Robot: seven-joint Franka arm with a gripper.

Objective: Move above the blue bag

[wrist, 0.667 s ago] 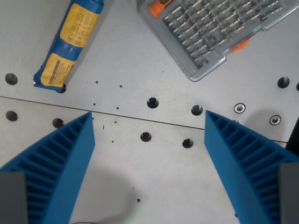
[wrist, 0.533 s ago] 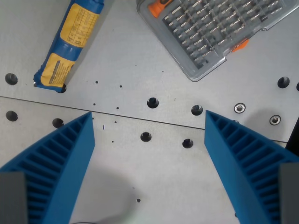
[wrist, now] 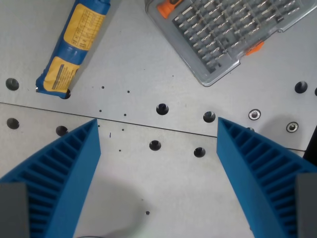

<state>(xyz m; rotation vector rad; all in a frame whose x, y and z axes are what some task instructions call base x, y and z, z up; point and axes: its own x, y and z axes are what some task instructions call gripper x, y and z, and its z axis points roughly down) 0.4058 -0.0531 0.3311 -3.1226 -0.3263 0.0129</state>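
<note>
Barely anything has shifted in the past moments: the gripper (wrist: 157, 131) hovers with its blue ribbed fingers (wrist: 62, 168) spread wide and empty over the bare grey table (wrist: 163, 193), so the move toward the target appears hardly begun. Beyond a seam and scattered bolt holes (wrist: 162, 108), the blue bag (wrist: 74, 47), a blue-and-yellow packet lying flat, sits toward the table's far left, running out of the wrist view's top. A clear drill-bit case (wrist: 223, 32) with orange clips lies at far right, well apart from the bag. Nothing stands between.
</note>
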